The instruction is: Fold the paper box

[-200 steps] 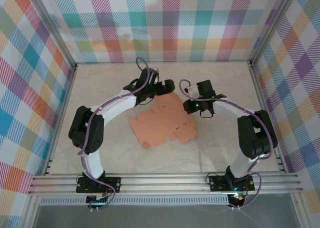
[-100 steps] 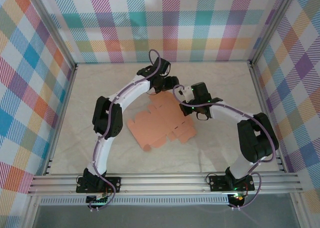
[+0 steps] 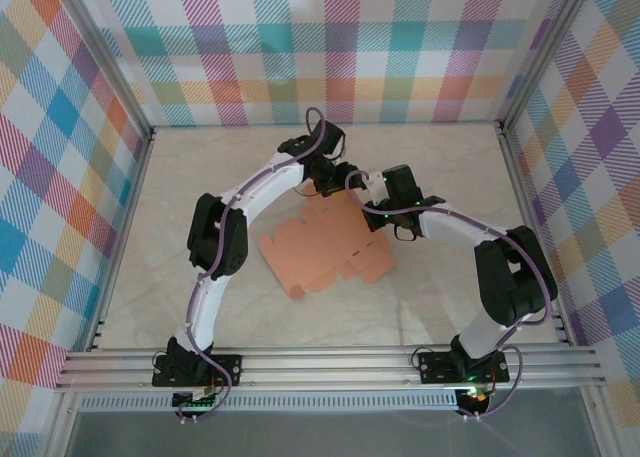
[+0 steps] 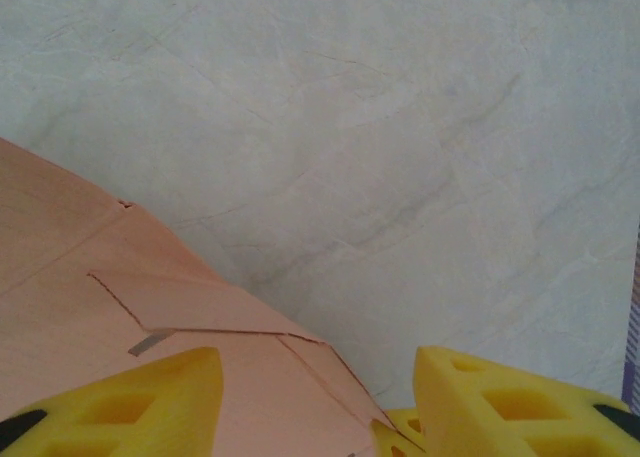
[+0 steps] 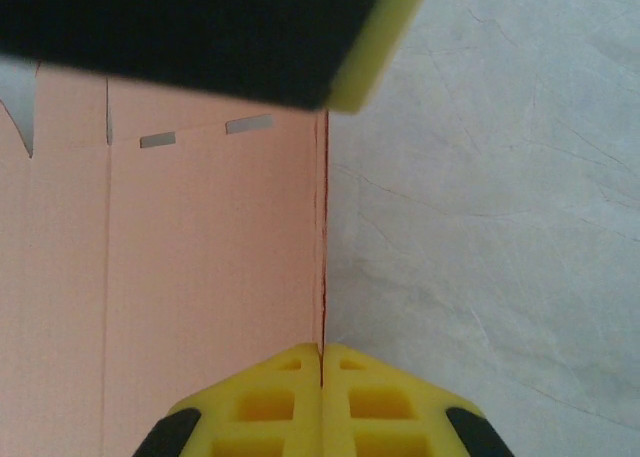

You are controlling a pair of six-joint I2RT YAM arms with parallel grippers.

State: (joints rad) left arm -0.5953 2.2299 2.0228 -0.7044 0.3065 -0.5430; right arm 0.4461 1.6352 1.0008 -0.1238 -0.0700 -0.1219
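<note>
the paper box (image 3: 322, 245) lies as a flat orange sheet in the middle of the table (image 3: 440, 297), between the two arms. the right gripper (image 5: 321, 362) is clenched on one edge of the sheet (the card runs straight into the seam between its yellow pads (image 5: 275, 402)). the left gripper (image 4: 318, 397) sits at the sheet's far side, its fingers (image 4: 130, 402) spread apart and a corner flap lying between them.

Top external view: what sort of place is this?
Probably a purpose-built robot test cell: plaid-printed walls on an aluminium frame enclose a marble-look table where the paper box lies.
</note>
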